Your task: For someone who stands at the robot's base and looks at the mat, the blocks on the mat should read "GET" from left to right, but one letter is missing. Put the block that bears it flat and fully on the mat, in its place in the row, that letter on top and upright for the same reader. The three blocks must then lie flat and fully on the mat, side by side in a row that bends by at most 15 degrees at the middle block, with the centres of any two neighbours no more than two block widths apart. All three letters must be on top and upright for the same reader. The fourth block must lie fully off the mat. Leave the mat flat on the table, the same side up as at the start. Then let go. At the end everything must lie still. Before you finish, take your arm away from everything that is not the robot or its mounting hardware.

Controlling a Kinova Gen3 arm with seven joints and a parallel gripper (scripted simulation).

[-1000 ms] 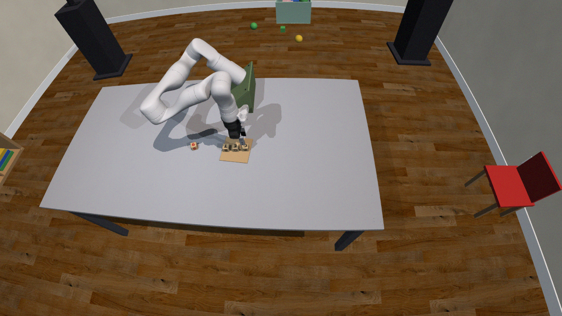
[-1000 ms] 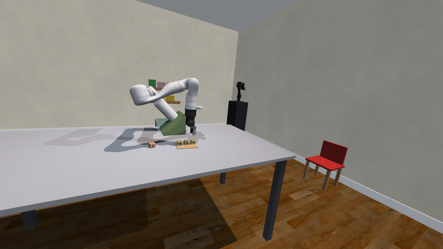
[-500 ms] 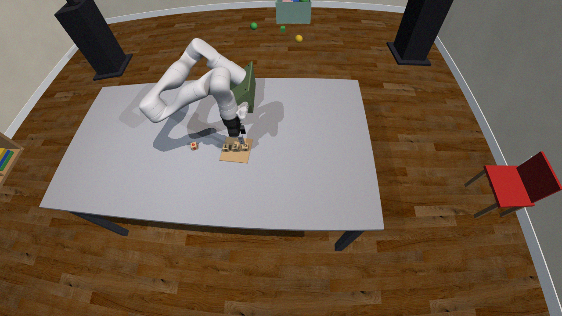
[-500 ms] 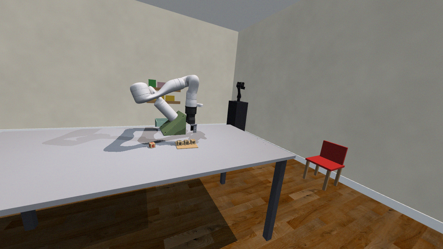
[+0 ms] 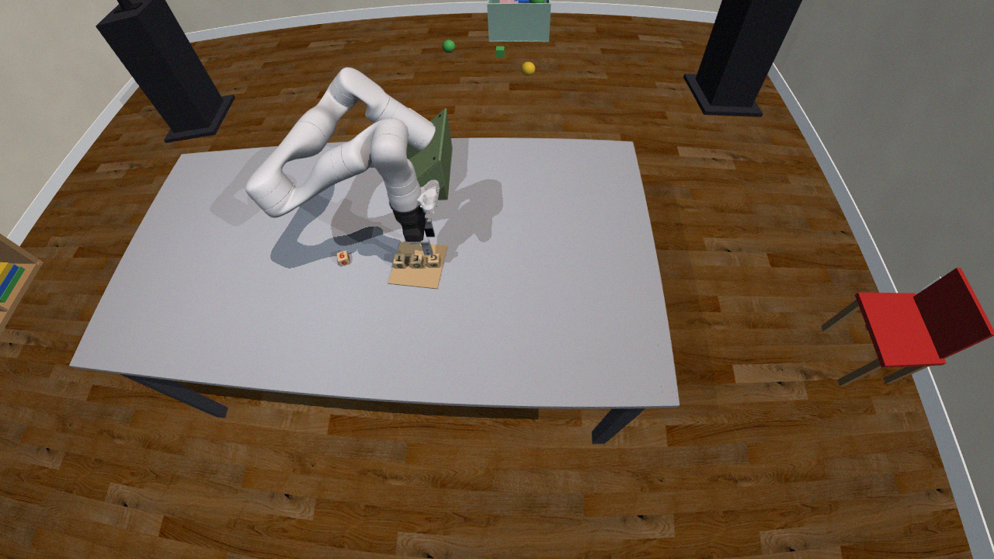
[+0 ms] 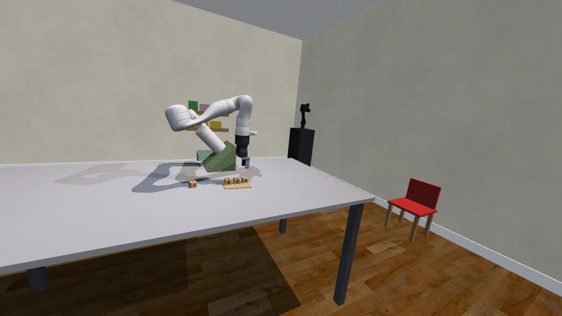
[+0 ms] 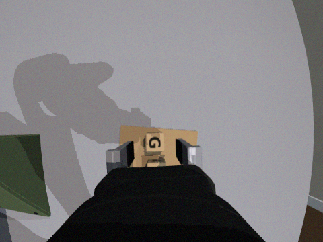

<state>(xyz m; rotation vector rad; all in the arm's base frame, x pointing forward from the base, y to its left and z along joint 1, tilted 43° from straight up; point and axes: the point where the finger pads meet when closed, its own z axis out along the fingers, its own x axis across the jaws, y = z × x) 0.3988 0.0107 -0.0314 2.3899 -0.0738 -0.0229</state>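
Three wooden letter blocks lie side by side in a row on the tan mat. In the top view they are the T block, the E block and the G block, seen upside down from this side. The row also shows in the exterior view. My gripper is open and empty, raised a little above the G block, which lies on the mat between and below the fingers in the wrist view. A fourth block with a red mark lies on the table left of the mat.
The green wedge-shaped robot base stands behind the mat. A red chair is on the floor at the right. Two dark pillars and a teal bin with small toys stand at the back.
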